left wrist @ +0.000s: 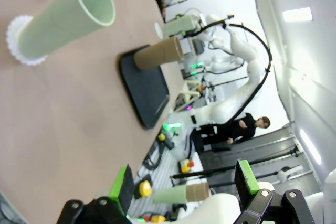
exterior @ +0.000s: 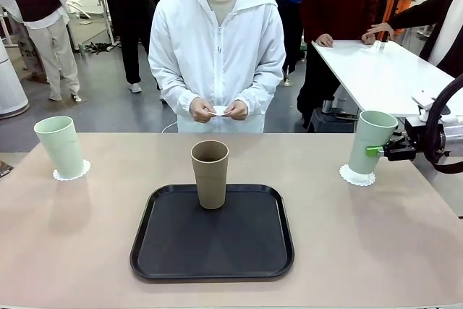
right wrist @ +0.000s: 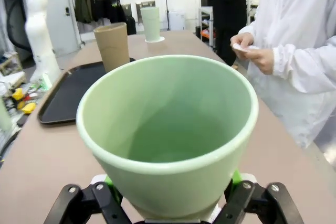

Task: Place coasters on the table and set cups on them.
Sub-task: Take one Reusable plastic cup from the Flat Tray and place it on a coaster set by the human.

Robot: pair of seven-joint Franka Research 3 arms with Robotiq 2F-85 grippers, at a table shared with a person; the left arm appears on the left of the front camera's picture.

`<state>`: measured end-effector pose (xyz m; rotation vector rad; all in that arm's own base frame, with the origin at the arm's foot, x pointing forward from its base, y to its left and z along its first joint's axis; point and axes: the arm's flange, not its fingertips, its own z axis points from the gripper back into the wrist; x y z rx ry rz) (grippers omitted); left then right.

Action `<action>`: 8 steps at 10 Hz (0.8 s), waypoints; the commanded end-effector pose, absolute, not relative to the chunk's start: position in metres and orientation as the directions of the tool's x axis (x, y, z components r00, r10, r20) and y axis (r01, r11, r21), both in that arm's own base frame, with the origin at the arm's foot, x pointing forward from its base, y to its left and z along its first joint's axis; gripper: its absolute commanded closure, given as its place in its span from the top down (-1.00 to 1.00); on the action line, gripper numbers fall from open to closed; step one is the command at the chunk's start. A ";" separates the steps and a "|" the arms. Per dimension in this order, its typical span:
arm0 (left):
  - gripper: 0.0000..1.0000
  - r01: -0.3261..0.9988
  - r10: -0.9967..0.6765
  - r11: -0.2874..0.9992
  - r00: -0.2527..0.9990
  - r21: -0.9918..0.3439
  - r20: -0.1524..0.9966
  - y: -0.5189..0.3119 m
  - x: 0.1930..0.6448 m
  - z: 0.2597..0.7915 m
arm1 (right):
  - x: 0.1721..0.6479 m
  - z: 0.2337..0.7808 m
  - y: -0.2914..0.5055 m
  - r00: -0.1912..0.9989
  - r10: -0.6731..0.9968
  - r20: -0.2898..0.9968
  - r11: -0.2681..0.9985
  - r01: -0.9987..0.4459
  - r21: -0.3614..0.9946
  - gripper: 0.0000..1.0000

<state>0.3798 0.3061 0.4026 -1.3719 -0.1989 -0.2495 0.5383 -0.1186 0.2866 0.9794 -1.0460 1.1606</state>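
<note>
Right gripper point(exterior: 375, 151) pinched a mint cup point(exterior: 372, 129), seating it on its coaster point(exterior: 357, 176) at the right edge of the table point(exterior: 72, 251); release seemingly due next; left gripper point(left wrist: 185, 178) hung spread.

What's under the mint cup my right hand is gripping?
A white scalloped coaster lies under the mint cup gripped by the right hand. Only its frilly edge shows around the base; the middle is covered, so full contact cannot be confirmed.

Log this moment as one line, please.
right gripper: shut on mint cup at right coaster; left gripper: open; brown cup: on tray; person's hands: holding third coaster
</note>
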 end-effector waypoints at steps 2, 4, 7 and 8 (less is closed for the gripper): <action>1.00 0.286 -0.059 0.186 0.958 -0.940 0.280 0.306 0.379 0.405 | 0.548 0.276 -0.116 0.084 0.248 0.965 0.119 -0.991 0.055 0.72; 1.00 0.286 -0.059 0.186 0.958 -0.940 0.280 0.306 0.379 0.405 | 0.551 0.270 -0.115 0.095 0.257 0.962 0.123 -0.990 0.064 0.72; 1.00 0.286 -0.059 0.186 0.958 -0.940 0.280 0.306 0.379 0.405 | 0.554 0.267 -0.114 0.102 0.268 0.958 0.127 -0.989 0.069 0.72; 1.00 0.286 -0.059 0.186 0.958 -0.940 0.280 0.306 0.379 0.405 | 0.554 0.267 -0.114 0.103 0.271 0.957 0.128 -0.989 0.071 0.72</action>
